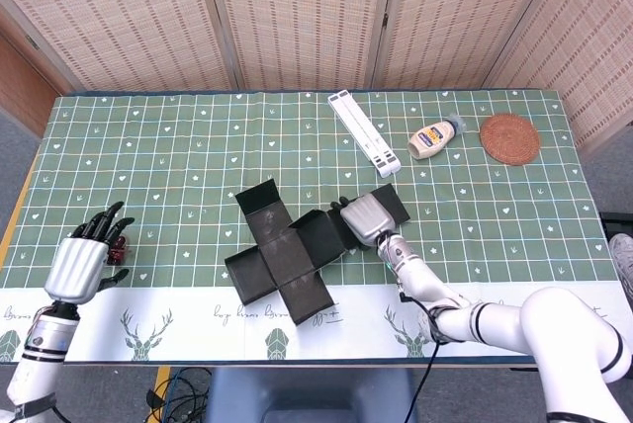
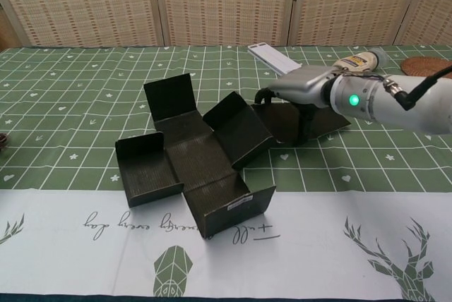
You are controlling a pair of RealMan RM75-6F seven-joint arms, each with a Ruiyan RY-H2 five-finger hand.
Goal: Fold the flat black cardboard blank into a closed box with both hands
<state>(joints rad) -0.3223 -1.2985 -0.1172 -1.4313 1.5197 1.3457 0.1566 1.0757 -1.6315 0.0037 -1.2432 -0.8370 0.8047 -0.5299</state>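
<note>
The table (image 1: 198,136) is covered with a green checked cloth that has a white border along the near edge. The black cardboard blank (image 1: 287,255) is the landmark; it lies near the middle of the table, close to the white border, in a cross shape with several flaps bent upward and one long panel reaching to the right.

The right hand (image 1: 364,217) rests on this right panel, just beside the raised flap. Its fingers (image 2: 263,95) curl downward and touch the cardboard, and the thumb points down at the panel; I cannot tell if the hand really grips the cardboard or only presses on it.

The left hand (image 1: 87,257) is far to the left of the blank, above the table edge, with fingers spread apart and holding nothing. Some dark red grapes (image 1: 117,243) lie just beside its fingertips.

Behind the blank, to the right, lies a long white strip (image 1: 362,132). Further right are a small squeeze bottle (image 1: 433,137) lying on its side and a round woven coaster (image 1: 509,138).
</note>
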